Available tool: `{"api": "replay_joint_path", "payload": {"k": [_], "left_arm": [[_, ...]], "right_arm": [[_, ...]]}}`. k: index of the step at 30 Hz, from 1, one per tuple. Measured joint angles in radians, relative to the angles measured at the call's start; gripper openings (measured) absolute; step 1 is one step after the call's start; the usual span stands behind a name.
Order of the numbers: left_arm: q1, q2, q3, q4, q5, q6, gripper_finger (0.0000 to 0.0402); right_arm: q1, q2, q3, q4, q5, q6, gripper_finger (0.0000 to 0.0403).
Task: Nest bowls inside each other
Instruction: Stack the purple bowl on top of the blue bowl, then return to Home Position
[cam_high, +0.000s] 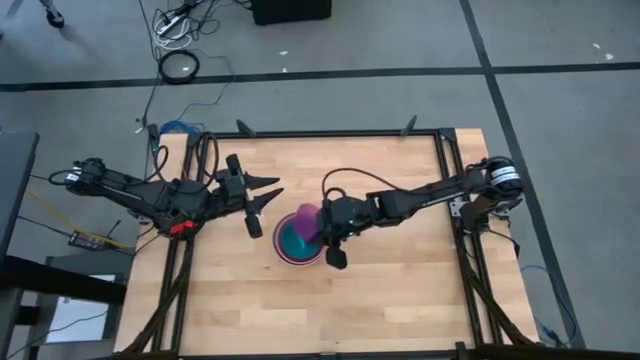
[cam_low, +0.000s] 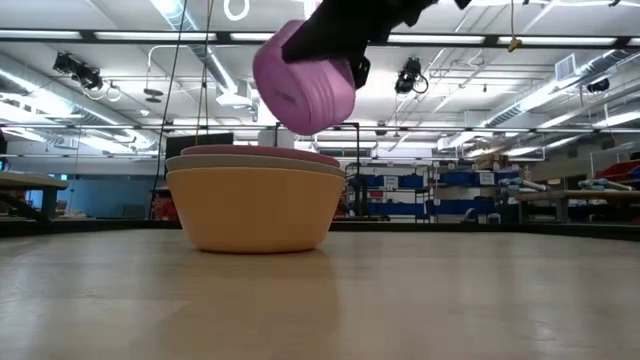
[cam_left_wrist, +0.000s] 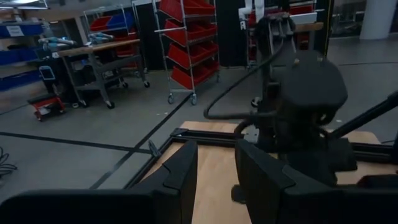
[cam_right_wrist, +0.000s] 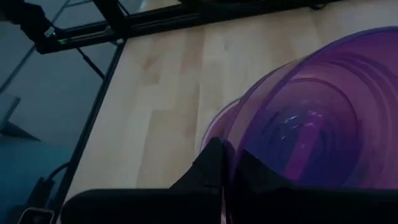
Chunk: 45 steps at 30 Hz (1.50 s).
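My right gripper (cam_high: 320, 228) is shut on a purple bowl (cam_high: 306, 217), which hangs tilted above a stack of nested bowls (cam_high: 297, 247). In the low view the purple bowl (cam_low: 303, 85) hangs clear above the stack. The stack's outer bowl is light orange (cam_low: 255, 210) and stands with its base on the table. A grey-white rim (cam_low: 235, 161) and a pink rim (cam_low: 255, 150) show inside it. From above, a teal-blue bowl (cam_high: 293, 241) shows innermost. My left gripper (cam_high: 266, 197) stands open and empty, to the left of the stack. My right gripper pinches the purple bowl's rim (cam_right_wrist: 227, 163), with one finger (cam_right_wrist: 208, 167) on one side of the wall and the other on the far side. The fingers slant down from the table's right. The bowl is lifted clear of the stack and tipped on its side.
A black metal frame (cam_high: 320, 134) borders the wooden table top (cam_high: 400, 300). Bare wood lies all around the stack. My right arm (cam_left_wrist: 298, 93) fills much of the left wrist view, close in front of the left fingers (cam_left_wrist: 183, 171).
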Motion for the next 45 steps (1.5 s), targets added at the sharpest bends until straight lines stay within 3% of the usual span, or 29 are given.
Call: {"api": "replay_joint_path", "payload": {"k": [13, 26, 35, 45], "left_arm": [[0.0, 0.0, 0.0, 0.001, -0.001, 0.017, 0.0117], [0.0, 0.0, 0.0, 0.005, -0.001, 0.017, 0.0117], [0.0, 0.0, 0.0, 0.005, -0.001, 0.017, 0.0117], [-0.016, -0.063, 0.0, 0.015, -0.003, 0.046, 0.0117]], "right_arm": [[-0.008, 0.106, 0.0, 0.061, -0.067, 0.02, 0.0005], [-0.009, 0.097, 0.001, 0.059, -0.053, 0.074, 0.012], [-0.009, 0.1, 0.001, 0.115, -0.004, 0.061, 0.0117], [0.003, 0.023, 0.002, 0.223, 0.023, -0.1, 0.0114]]}}
